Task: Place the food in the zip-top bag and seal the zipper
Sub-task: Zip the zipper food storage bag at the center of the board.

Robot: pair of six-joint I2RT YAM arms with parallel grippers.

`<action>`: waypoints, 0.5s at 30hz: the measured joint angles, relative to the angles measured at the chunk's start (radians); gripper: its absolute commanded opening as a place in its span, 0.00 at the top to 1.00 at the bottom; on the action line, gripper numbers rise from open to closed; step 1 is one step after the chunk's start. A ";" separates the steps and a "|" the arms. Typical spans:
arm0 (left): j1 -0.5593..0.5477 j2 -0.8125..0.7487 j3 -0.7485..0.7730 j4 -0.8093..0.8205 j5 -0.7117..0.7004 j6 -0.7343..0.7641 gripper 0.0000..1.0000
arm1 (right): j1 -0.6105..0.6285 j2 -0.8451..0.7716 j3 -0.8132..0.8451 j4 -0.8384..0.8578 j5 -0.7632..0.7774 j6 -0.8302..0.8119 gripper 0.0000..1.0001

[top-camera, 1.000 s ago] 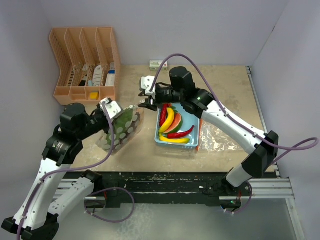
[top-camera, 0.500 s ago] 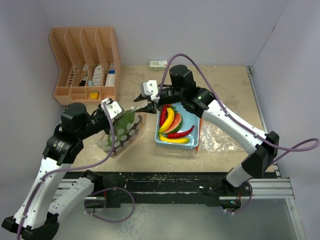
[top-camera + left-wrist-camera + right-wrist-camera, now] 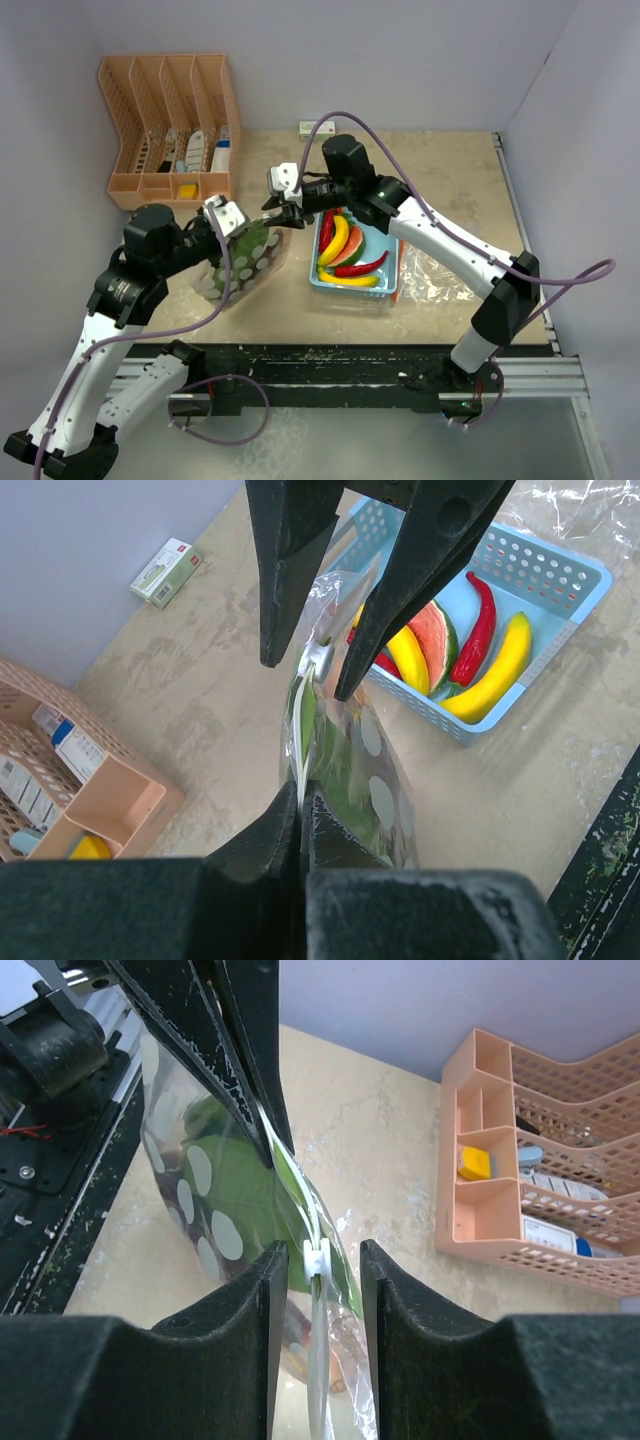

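The zip-top bag [image 3: 248,258], clear with green print and white dots, stands upright left of the basket. My left gripper [image 3: 232,228] is shut on its top edge, as the left wrist view [image 3: 300,805] shows. My right gripper [image 3: 278,212] is open, and its fingers straddle the bag's white slider [image 3: 316,1257] without pinching it. The slider also shows in the left wrist view [image 3: 320,658]. Yellow bananas [image 3: 337,240], two red chillies [image 3: 365,268] and a watermelon slice [image 3: 440,645] lie in the light-blue basket [image 3: 392,262]. An orange-red shape shows dimly through the bag [image 3: 330,1360].
A peach desk organizer [image 3: 170,130] stands at the back left. A small box [image 3: 316,128] lies by the back wall. A crumpled clear plastic sheet [image 3: 440,275] lies right of the basket. The two arms nearly meet over the bag.
My right gripper has moved left along the bag's top edge, closer to my left gripper. The left gripper and the basket have stayed in place.
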 measured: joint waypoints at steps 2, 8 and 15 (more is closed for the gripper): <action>0.000 0.001 0.000 0.000 0.000 0.000 1.00 | 0.003 0.001 0.000 0.005 0.003 0.005 0.67; 0.000 0.003 0.000 0.000 0.000 0.000 1.00 | 0.003 0.000 0.000 0.034 -0.006 0.030 0.83; 0.000 0.002 0.000 0.009 0.000 0.000 1.00 | 0.003 0.004 0.026 0.006 -0.006 0.039 1.00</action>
